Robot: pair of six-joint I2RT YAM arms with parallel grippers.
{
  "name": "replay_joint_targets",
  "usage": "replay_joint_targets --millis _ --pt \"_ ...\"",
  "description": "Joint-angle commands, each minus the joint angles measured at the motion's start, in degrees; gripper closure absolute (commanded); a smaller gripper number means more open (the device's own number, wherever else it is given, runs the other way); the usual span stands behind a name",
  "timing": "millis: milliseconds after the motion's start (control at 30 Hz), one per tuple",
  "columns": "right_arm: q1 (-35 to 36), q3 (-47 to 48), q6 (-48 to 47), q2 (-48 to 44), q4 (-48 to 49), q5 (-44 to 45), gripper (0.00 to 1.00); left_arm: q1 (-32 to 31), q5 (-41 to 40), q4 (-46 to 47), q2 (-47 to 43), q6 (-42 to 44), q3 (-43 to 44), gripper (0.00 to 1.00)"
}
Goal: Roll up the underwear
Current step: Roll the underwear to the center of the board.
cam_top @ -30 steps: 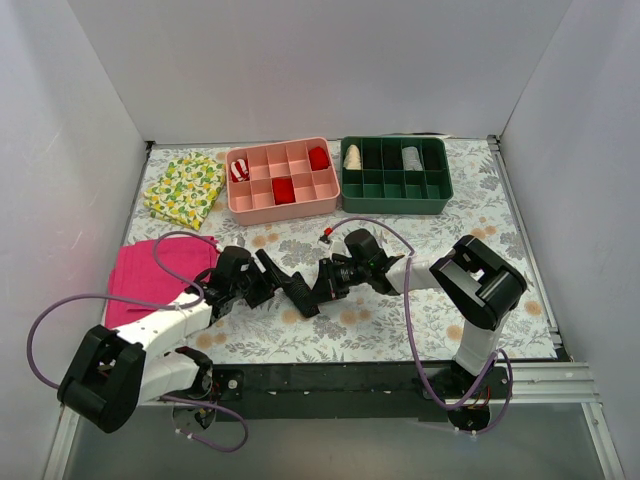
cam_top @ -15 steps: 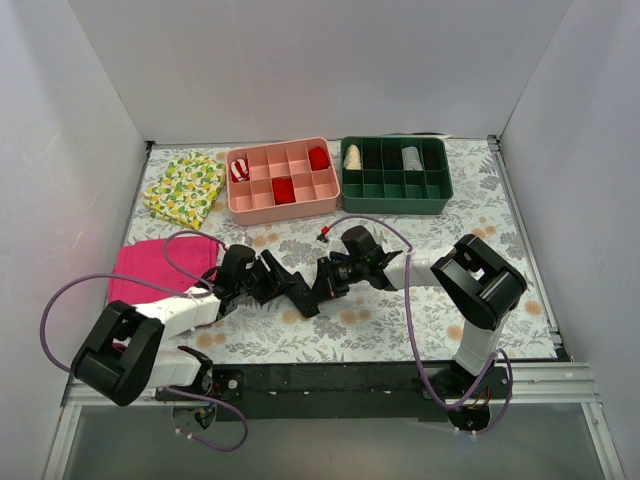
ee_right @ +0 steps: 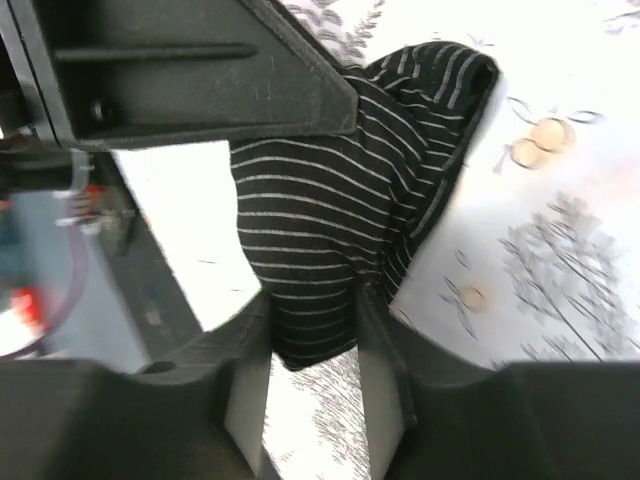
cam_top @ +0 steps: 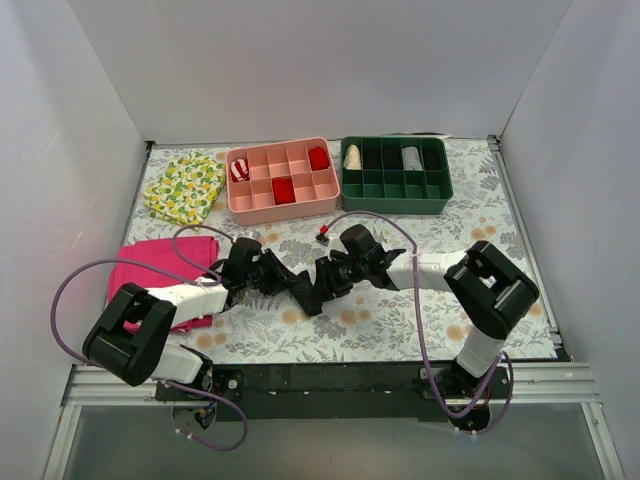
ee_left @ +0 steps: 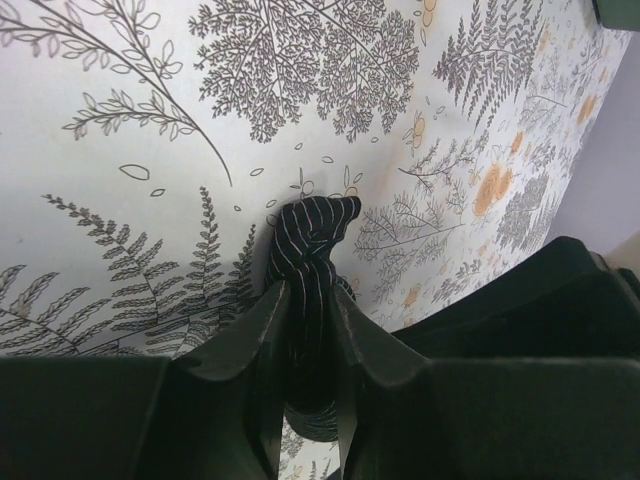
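Our left gripper [ee_left: 305, 322] clamped, and right gripper [ee_right: 312, 335] was opening around, the small black pinstriped fabric underwear [ee_left: 306, 240], which was bunched between them along roughly 11-to-5 o'clock, equally near each.

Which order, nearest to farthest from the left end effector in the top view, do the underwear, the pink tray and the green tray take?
From the left end effector:
1. Underwear: gripped by it, just to its right.
2. Pink tray: behind it, toward the back wall.
3. Green tray: at the back, farther right.
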Motion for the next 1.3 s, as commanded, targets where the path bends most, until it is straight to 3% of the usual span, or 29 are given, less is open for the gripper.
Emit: replay_joint_targets --millis 0,200,300,567,633,767,867,1033,1100,1267 --pt "2.1 2.5 -8.8 -5.4 -13.9 15.9 0.53 -0.7 0.4 -6.4 1.4 1.6 2.4 0.85" --pt "8.8 8.1 -13.6 -8.0 -20.9 28.8 0.50 -1.3 -0.7 -12.4 2.2 2.5 5.2 0.85" --pt "11.4 9.4 -14.9 -8.2 -21.0 31.7 0.42 -2.0 -1.3 -14.7 3.1 3.0 6.4 0.85" --pt "14.4 11.5 -15.9 -5.9 -21.6 34.8 0.41 -2.4 -1.4 -16.0 4.7 2.7 7.3 0.85" --pt "15.0 11.5 -15.5 -5.4 -21.8 36.1 0.46 -2.5 -1.6 -16.6 4.7 2.7 7.5 0.85" --pt "15.1 11.5 -14.4 -4.1 -23.1 36.8 0.81 -2.5 -1.6 -17.1 4.3 2.7 7.9 0.84" --pt "15.1 9.9 -13.4 -3.8 -22.7 36.1 0.94 -2.5 -2.1 -18.1 3.4 2.7 8.3 0.80" --pt "14.7 3.6 -9.9 -5.2 -16.1 30.3 0.99 -2.4 -4.9 -22.0 0.4 2.6 9.2 0.67" --pt "14.5 1.6 -7.7 -5.3 -13.2 26.3 0.99 -2.4 -6.6 -23.7 -2.1 2.3 9.2 0.51" --pt "11.6 -4.7 -2.4 -4.3 -2.3 18.7 0.99 -2.4 -8.6 -25.5 -7.5 1.7 8.7 0.35"
